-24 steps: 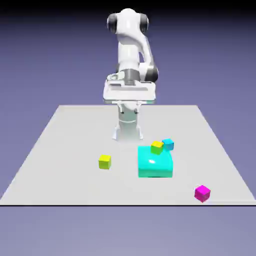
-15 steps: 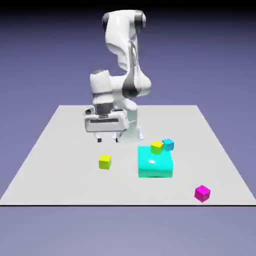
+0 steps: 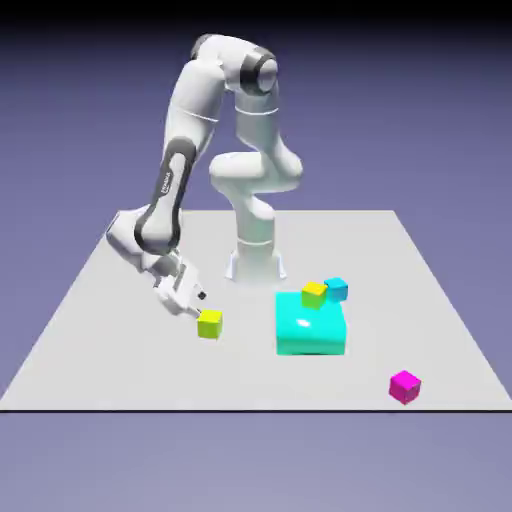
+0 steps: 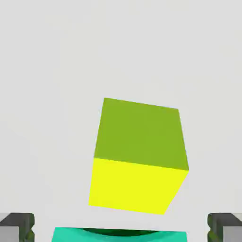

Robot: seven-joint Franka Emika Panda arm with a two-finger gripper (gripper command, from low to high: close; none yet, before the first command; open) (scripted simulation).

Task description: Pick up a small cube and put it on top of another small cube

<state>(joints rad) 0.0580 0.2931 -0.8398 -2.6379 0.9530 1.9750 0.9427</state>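
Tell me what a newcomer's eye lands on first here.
The white arm bent low toward the exterior view's left, its gripper open just beside a small yellow cube on the grey table. Next, the big cyan block, a small yellow-green cube on its back edge.

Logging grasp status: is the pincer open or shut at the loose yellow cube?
Open. In the hand view both fingertips sit wide apart, clear of the yellow cube between them; pincer not yet closed.

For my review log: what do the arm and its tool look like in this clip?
The arm is glossy white with rounded links and dark grey bands and caps at the joints; one link carries a dark strip with small white lettering, too small to read. The tool is white with dark tips. In the hand view its fingertips are small grey blocks. No cables show.
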